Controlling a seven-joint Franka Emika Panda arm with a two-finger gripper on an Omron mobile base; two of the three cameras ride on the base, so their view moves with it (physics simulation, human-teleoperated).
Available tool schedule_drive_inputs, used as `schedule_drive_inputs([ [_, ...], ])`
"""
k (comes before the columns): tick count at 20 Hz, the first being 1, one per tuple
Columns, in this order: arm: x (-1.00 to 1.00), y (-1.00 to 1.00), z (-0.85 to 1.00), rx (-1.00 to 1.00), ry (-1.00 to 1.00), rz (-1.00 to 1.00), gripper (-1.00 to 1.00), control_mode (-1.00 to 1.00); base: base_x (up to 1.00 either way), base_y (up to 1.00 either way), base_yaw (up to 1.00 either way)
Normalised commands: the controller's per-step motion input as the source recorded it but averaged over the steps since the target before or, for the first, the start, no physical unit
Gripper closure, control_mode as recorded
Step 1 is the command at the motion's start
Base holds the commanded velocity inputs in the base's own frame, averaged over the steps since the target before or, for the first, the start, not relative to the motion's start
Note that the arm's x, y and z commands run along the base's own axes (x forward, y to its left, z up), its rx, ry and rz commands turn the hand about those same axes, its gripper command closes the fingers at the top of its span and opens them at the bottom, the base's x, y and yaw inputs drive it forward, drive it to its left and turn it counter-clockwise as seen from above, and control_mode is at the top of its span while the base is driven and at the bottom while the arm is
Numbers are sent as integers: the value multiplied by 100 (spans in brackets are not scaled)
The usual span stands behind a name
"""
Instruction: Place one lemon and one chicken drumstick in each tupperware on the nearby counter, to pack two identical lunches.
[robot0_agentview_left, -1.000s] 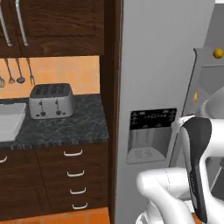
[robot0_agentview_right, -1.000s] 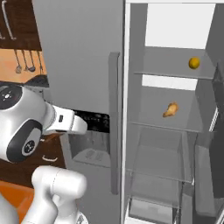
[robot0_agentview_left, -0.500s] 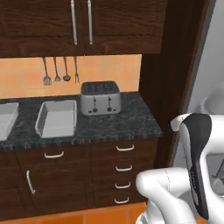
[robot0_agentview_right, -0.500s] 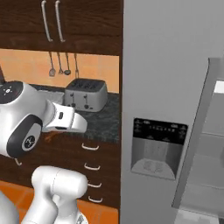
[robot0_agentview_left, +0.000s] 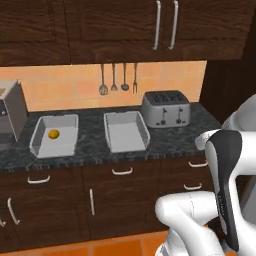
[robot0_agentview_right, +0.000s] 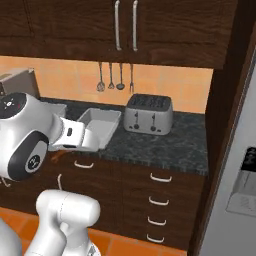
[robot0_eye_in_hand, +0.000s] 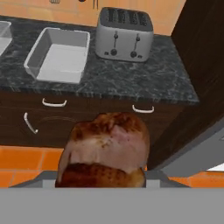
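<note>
You are looking at the counter (robot0_agentview_left: 90, 145), a dark speckled top running over brown drawers and doors. Two tupperwares are sitting on it side by side: the left tub (robot0_agentview_left: 54, 135) is holding a lemon (robot0_agentview_left: 53, 134), and the right tub (robot0_agentview_left: 125, 131) is showing a bare floor. A toaster (robot0_agentview_left: 165, 108) is standing just beside the right tub, toward the tall dark panel at the counter's end, and utensils (robot0_agentview_left: 118, 79) are hanging on the orange wall above the tubs. In the hand view you are seeing a drumstick (robot0_eye_in_hand: 105, 151) sitting large at the bottom, browned and pink, right where the fingertips rise; the gripper (robot0_eye_in_hand: 103, 177) is holding it, jaws held wide apart around the meat, with the fingertips themselves showing on either side of it. Beyond the drumstick, that view is looking down on the right tub (robot0_eye_in_hand: 60, 56), the toaster (robot0_eye_in_hand: 124, 34) and the drawer fronts below. In the right base view the arm is reaching across in front of the tubs, so the tub nearest the toaster (robot0_agentview_right: 100, 128) is partly covered by it. The drumstick is hanging out in front of the cabinets, well apart from both tubs.
</note>
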Motion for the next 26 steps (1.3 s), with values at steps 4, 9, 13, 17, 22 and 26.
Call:
schedule_drive_inputs([
  [4,0,0,0,0,0,0,100,100,29,100,-4],
  [9,0,0,0,0,0,0,100,100,67,100,-7],
  [13,0,0,0,0,0,0,100,100,65,100,-10],
  [17,0,0,0,0,0,0,100,100,57,76,-3],
  [22,0,0,0,0,0,0,100,100,94,0,0],
  [26,6,0,-42,0,0,0,100,-100,30,0,0],
])
